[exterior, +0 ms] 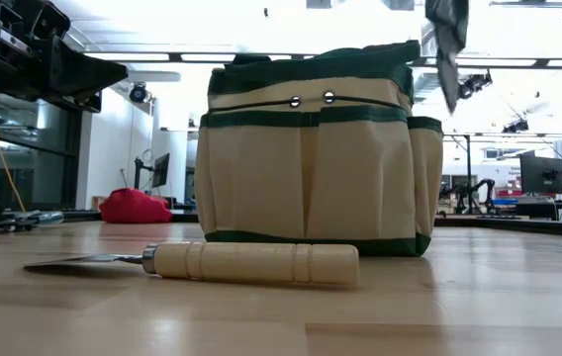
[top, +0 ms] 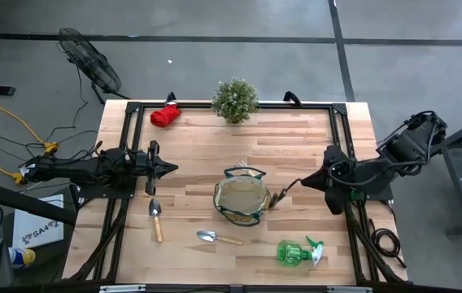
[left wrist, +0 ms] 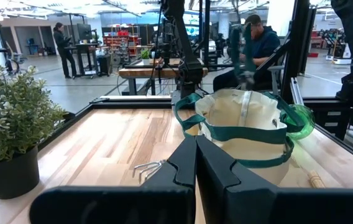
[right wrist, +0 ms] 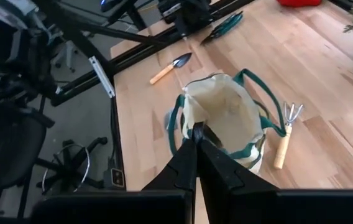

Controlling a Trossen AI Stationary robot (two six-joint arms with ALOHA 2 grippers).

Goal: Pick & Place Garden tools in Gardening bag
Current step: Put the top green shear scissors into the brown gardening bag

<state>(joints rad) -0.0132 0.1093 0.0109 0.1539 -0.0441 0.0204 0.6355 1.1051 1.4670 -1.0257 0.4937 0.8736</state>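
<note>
Shears [top: 278, 196] hang clamped in my right gripper, just right of the bag [top: 241, 199], long axis pointing bagward; left gripper [top: 170, 168] shut, empty.

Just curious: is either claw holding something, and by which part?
Shears are held: left gripper shut and empty, right gripper shut on them beside the gardening bag.

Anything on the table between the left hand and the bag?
No, only bare wood lies between the left hand and the bag in the high view; the nearest trowel sits off that line.
</note>
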